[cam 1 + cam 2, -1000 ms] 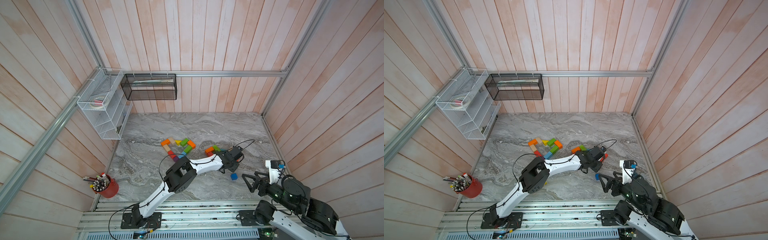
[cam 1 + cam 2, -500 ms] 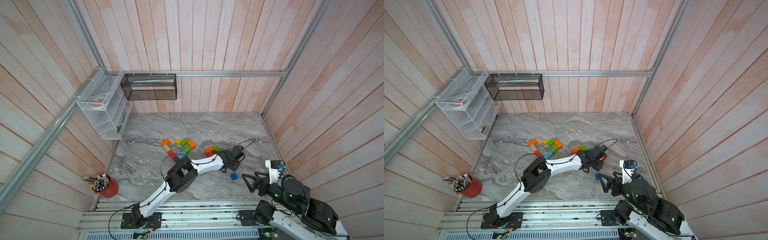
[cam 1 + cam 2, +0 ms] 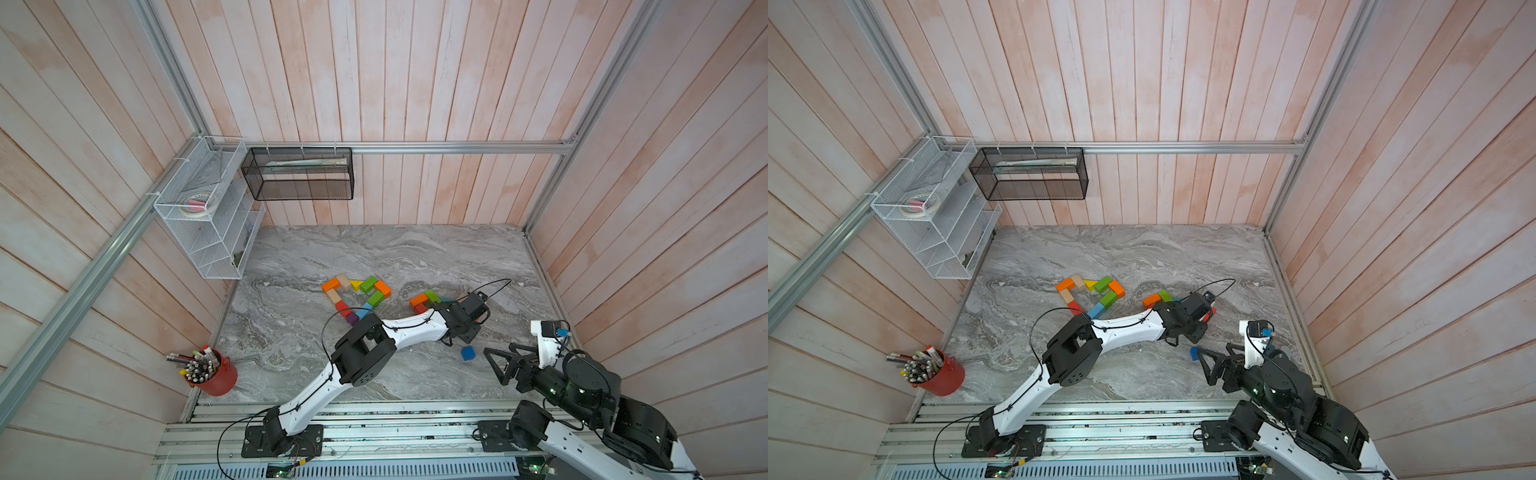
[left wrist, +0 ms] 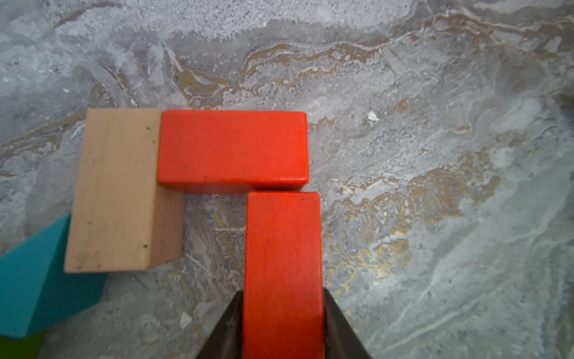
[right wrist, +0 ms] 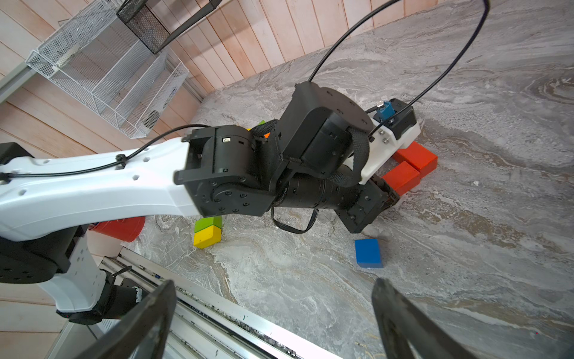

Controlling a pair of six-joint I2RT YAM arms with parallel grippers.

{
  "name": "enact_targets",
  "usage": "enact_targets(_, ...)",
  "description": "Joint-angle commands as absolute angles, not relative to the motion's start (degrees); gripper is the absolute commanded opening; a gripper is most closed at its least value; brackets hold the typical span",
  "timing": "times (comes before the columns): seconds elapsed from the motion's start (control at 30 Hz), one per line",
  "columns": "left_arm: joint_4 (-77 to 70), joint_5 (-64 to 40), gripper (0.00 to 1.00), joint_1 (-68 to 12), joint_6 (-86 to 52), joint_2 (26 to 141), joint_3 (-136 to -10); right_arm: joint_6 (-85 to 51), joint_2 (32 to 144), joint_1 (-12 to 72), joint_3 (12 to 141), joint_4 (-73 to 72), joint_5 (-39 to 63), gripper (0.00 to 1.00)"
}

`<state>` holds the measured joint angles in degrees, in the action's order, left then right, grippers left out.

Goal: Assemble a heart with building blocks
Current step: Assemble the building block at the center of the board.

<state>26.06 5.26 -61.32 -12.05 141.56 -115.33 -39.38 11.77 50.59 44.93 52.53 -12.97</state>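
Letting go of the red brick (image 4: 282, 242), the left pincer (image 4: 282, 292) leaves its long axis square to the crosswise red brick (image 4: 233, 149) (right pincer (image 5: 275, 283) spread wide).

In the left wrist view the red brick (image 4: 282, 248) between the dark fingers (image 4: 226, 332) of the left gripper (image 4: 282, 292) runs out at the picture's edge, and only the finger tips show (if they press the brick or only flank it, I cannot tell). A teal block (image 4: 37, 279) is cut by the edge; a green block (image 4: 18, 348) is only a blurred corner. In a top view the left arm (image 3: 1125, 328) covers the near tip of the ring of blocks (image 3: 1102, 286), and the right gripper (image 3: 1204, 368) hides part of the blue cube (image 3: 1193, 354).
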Motion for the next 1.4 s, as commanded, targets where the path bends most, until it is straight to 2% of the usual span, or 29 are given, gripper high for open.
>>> enact_targets(0.0,26.54,6.59,0.4,-61.61,-11.78,143.32,-116.19,-39.48,11.34,50.8,44.56,53.24,-12.48,0.98)
enact_targets(0.17,26.5,6.74,0.4,-61.61,-12.22,142.83,-116.02,-39.46,11.34,50.8,44.56,53.24,-12.42,0.98)
enact_targets(0.53,22.24,5.62,0.57,-61.61,-12.49,134.93,-111.18,-38.41,11.34,50.82,45.24,50.37,-11.6,0.98)
enact_targets(0.77,17.64,4.0,0.59,-61.61,-11.67,126.35,-103.53,-37.8,11.34,50.82,45.07,47.65,-11.26,0.98)
enact_targets(0.9,13.86,-0.43,0.59,-60.57,-11.51,120.44,-98.13,-36.27,11.34,50.83,44.62,42.48,-10.21,0.98)
enact_targets(1.07,9.33,-10.77,0.58,-55.3,-13.75,112.66,-91.26,-33.38,11.42,50.82,41.14,33.13,-8.13,0.98)
enact_targets(1.23,8.52,-20.85,0.6,-45.07,-14.2,106.22,-87.13,-31.11,13.58,50.82,36.44,22.82,-5.08,0.98)
enact_targets(1.37,7.31,-29.56,0.6,-36.73,-15.26,102.26,-84.68,-29.61,20.2,50.8,34.43,16.06,-3.26,0.98)
